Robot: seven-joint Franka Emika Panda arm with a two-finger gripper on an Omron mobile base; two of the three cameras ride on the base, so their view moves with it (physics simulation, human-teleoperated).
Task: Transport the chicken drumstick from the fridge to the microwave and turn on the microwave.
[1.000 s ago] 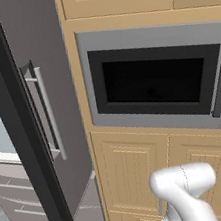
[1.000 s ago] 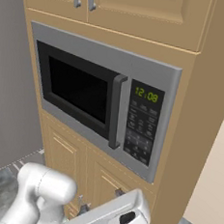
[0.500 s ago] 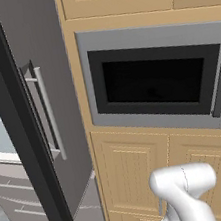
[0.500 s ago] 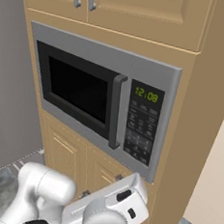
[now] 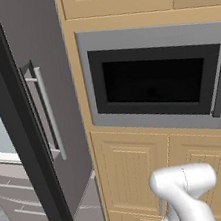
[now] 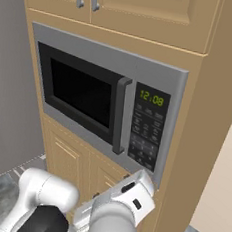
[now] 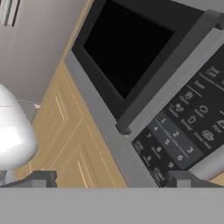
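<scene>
Grey-framed microwave, door closed; control panel ahead and right of end effector, fingertips spread, empty. Fridge door open, left. Drumstick's whereabouts undeterminable.

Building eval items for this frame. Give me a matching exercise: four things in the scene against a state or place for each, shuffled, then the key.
Things
1. microwave door
2. fridge door
3. clock display
4. gripper

States or places
A. swung open, edge toward the camera, silver bar handle showing
B. jaws wide apart, nothing between them, aimed at the keypad
C. shut, dark window
D. lit green, above the buttons on the control panel

Pairs: 1-C, 2-A, 3-D, 4-B
</scene>
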